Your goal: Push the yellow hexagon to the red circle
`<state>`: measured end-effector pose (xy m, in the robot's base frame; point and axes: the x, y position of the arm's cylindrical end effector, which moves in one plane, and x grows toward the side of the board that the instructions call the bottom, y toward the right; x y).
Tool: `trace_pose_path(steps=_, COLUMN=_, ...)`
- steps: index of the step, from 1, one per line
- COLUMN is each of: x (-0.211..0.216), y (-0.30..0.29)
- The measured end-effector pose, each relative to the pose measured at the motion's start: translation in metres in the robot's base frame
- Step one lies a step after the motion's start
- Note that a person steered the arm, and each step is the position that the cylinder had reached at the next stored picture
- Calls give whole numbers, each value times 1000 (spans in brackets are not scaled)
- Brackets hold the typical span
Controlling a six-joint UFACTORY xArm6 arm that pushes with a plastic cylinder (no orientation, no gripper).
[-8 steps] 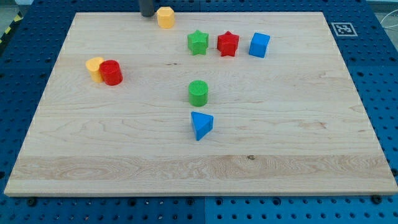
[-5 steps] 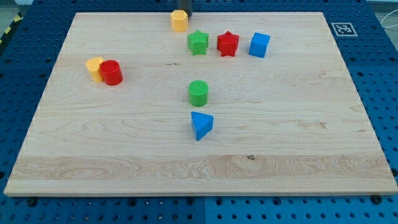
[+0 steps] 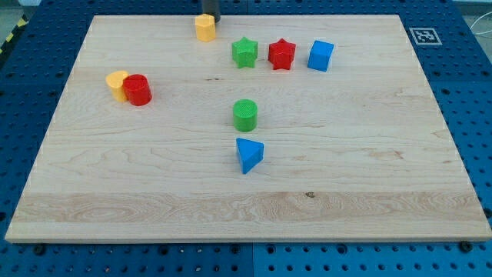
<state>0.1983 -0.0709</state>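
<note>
Camera view: red circle (image 3: 138, 90) sits at the surface's (image 3: 369, 185) left; farther, at the top edge, the yellow hexagon (image 3: 204, 28) touches my tip (image 3: 208, 18). No gripper exists. Light, rigid, probably slides easily; push its upper-right face.

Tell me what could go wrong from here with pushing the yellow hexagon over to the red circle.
My tip sits right behind the yellow hexagon near the board's top edge; an off-centre push could let it slip sideways or off the board. Another yellow block already touches the red circle, so a hard arrival might knock both away.
</note>
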Motion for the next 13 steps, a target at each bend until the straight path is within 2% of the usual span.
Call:
trace_pose_path(steps=1, x=2, y=-1)
trace_pose_path(steps=3, x=49, y=-8)
trace_pose_path(steps=6, x=92, y=-51)
trace_pose_path(steps=8, x=135, y=-51)
trace_pose_path(steps=11, x=155, y=-23)
trace_pose_path(steps=13, x=165, y=-33)
